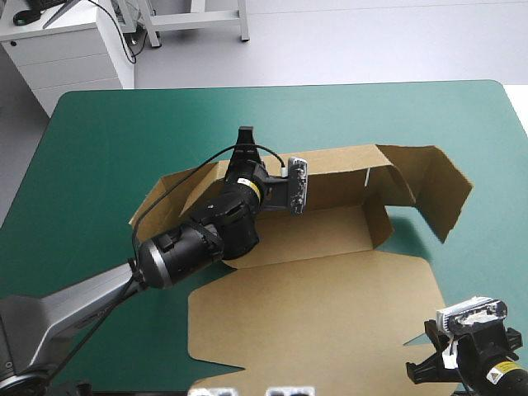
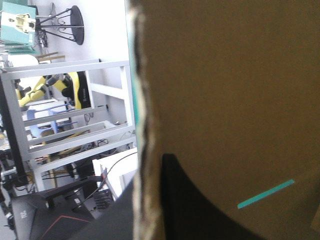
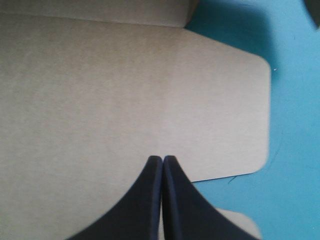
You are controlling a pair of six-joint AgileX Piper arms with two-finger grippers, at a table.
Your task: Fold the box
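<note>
REMOTE RIG, MID-FOLD: The teal-green counter [image 1: 107, 140] fills my screens. The brown box [image 1: 330, 239] sits at its middle, half formed. Its far wall [image 1: 338, 169] stands up, a side panel [image 1: 441, 190] on the right is partly raised, and the broad lid [image 1: 330, 313] lies flat toward the near edge. The left arm [image 1: 190, 247] reaches in from the near left corner, across the left part of the tray. The left jaws are clamped all but closed on the top edge of the far wall (my left wrist view shows the raw board edge running between them, with one black finger [image 2: 190, 210] against the wall's face). The right arm [image 1: 483, 367] sits low at the counter's near right corner, beside the lid. The right jaws are pressed together into a single point and hold nothing. They are poised over the lid's flat sheet near its rounded corner [image 3: 260, 65], with bare cover just past it. A thin slit [image 2: 265, 194] in the wall lets teal-green show through.
</note>
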